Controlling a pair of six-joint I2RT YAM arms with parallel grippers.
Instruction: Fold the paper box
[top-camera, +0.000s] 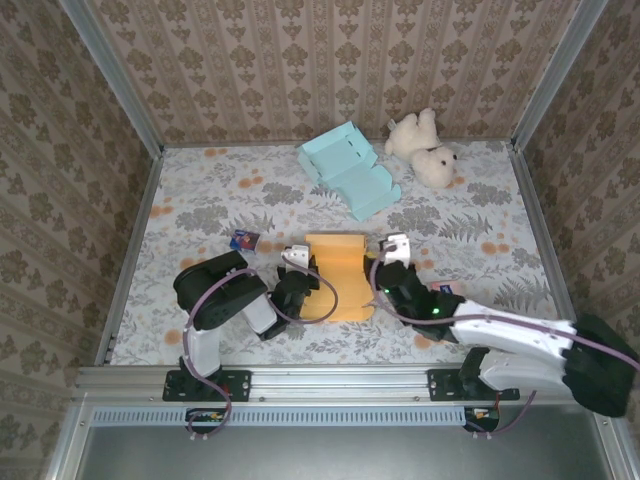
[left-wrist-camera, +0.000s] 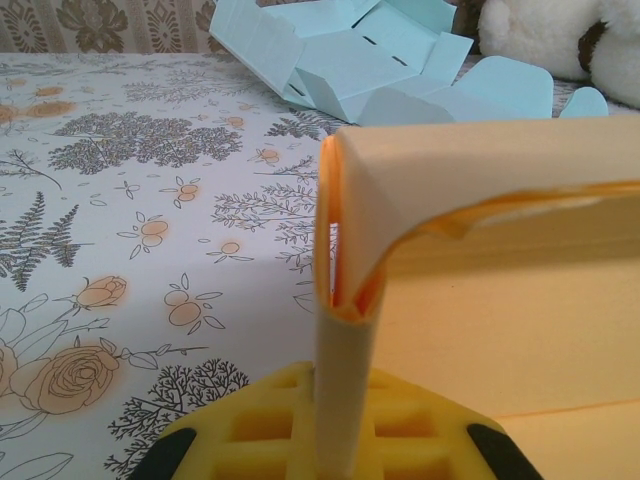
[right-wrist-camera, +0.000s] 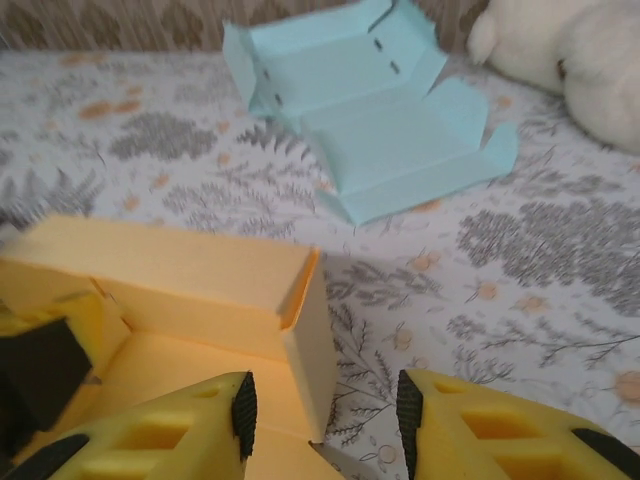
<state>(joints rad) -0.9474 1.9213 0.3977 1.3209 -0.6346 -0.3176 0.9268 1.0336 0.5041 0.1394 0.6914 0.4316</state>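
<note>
While the left gripper (left-wrist-camera: 345, 425) clamps the left wall of the orange paper box (top-camera: 345, 265) (lying between both grippers), the right gripper (right-wrist-camera: 325, 410) is opening in the air, clear of the right wall. Next, I judge, it should pinch and crease that wall.

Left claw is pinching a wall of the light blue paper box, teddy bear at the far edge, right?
No: the left claw pinches a wall of the orange box, as the left wrist view shows. The teddy bear is at the far edge.
</note>
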